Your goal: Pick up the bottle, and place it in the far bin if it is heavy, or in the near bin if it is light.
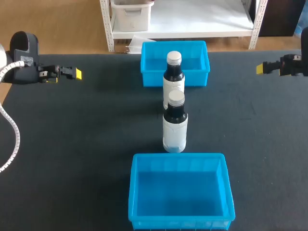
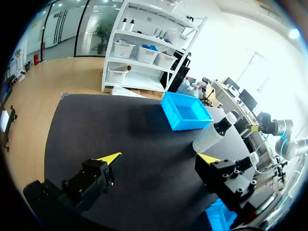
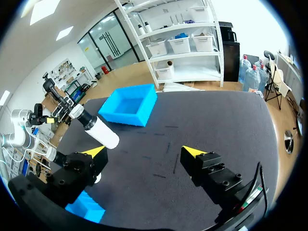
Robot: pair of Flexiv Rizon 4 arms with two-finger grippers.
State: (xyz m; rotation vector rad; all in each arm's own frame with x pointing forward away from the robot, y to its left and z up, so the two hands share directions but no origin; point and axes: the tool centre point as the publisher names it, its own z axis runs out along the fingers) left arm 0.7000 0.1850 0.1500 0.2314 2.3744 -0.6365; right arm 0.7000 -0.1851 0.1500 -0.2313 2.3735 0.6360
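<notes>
**Q:** While nothing is lifted yet, where do things stand?

**A:** Your left gripper [image 1: 77, 73] sits far left, fingers spread, empty. Mid-table, a nearer bottle [image 1: 174, 126] and a farther bottle [image 1: 173, 77] stand upright between near bin [image 1: 134, 192] and far bin [image 1: 149, 65]. Your right gripper [image 1: 260, 68], far right, is likewise spread. Next, I judge: reach in, grip one, weigh it.

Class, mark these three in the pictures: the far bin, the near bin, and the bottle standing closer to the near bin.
far bin [image 1: 146, 67], head view, on its left wall.
near bin [image 1: 180, 192], head view, on its bare floor.
nearer bottle [image 1: 174, 134], head view, on its white label.
</notes>
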